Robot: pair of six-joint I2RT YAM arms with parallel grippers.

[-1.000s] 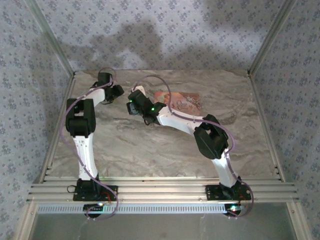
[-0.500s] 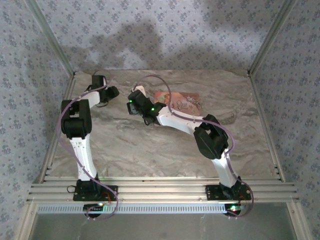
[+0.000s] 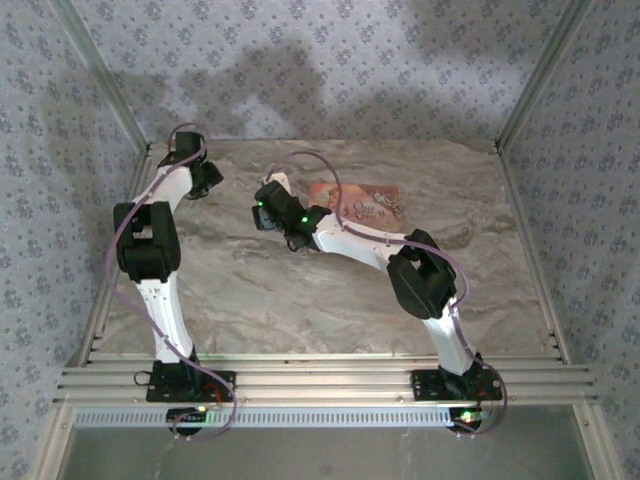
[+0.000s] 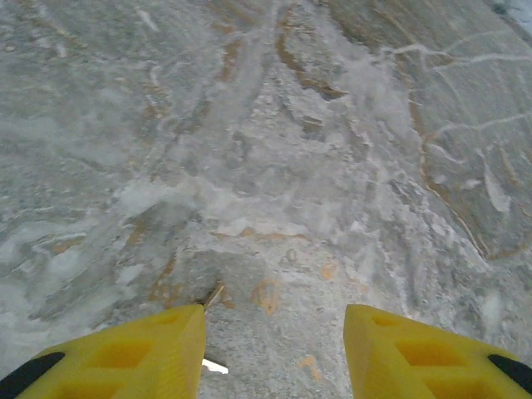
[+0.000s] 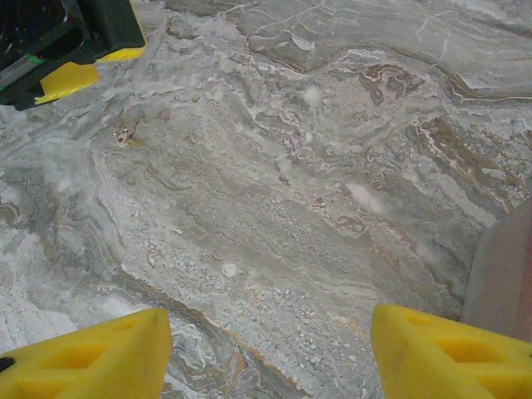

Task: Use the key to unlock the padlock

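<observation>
A tiny pale metal thing that looks like the key point(image 5: 125, 135) lies on the marble table point(image 3: 300, 300), just ahead of my left gripper's yellow fingertips point(image 5: 71, 80). In the left wrist view a thin brassy sliver point(image 4: 214, 295) pokes out beside the left finger. My left gripper point(image 4: 274, 332) is open over bare marble near the far left corner point(image 3: 210, 180). My right gripper point(image 5: 270, 332) is open too, well above the table with nothing between its fingers point(image 3: 270, 188). The padlock is out of view.
A pink floral box point(image 3: 360, 205) lies flat behind the right arm; its edge point(image 5: 503, 283) shows at the right of the right wrist view. Metal frame posts and patterned walls close in the table on three sides.
My left arm has swung left and back toward the far left corner, drawing its gripper away from the right gripper. The right arm has not moved.
</observation>
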